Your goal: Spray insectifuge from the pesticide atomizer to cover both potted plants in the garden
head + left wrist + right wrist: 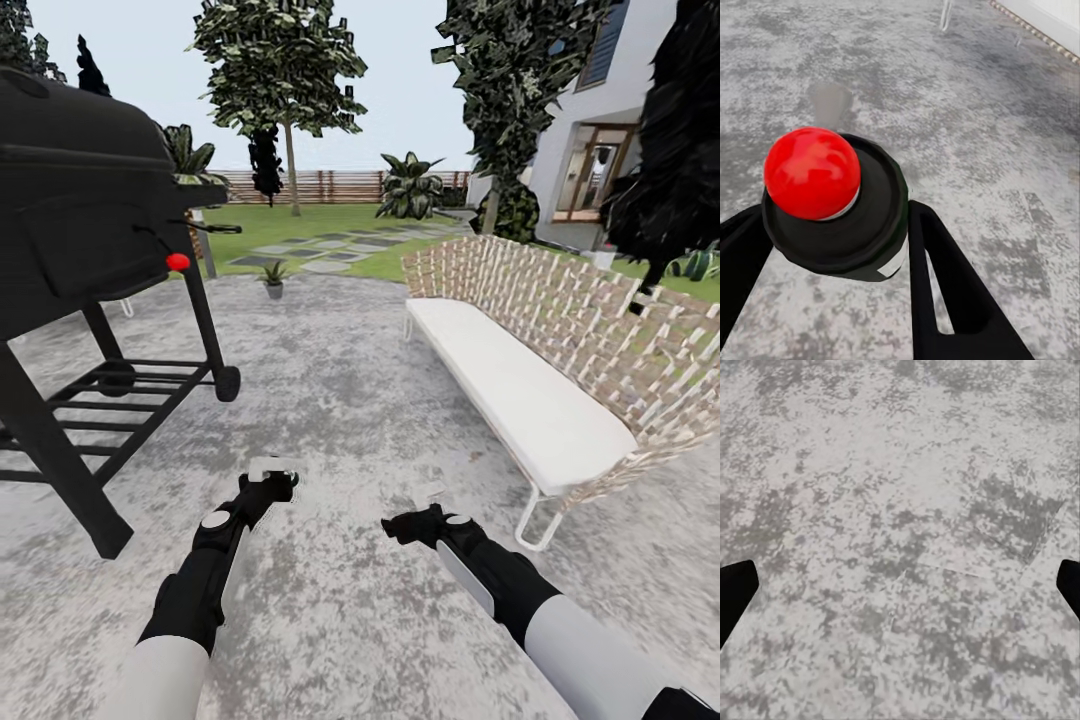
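Mottled grey patio (340, 400), black grill (90, 220), wicker bench (560, 370), left tool (832, 247) gripping pesticide atomizer (832, 202), right tool (900, 585) spread wide

Mottled grey stone patio (900, 510), rough and matt. The pesticide atomizer (840, 210) shows glossy dark plastic under a shiny red dot. Woven wicker sofa (590, 330), smooth white cushion; matt black metal grill (80, 200).

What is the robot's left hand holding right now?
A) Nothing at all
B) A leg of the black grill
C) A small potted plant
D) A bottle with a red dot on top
D: in the left wrist view, the two dark fingers sit on either side of the pesticide atomizer, whose red-dotted spray head faces the camera, above the paved patio.
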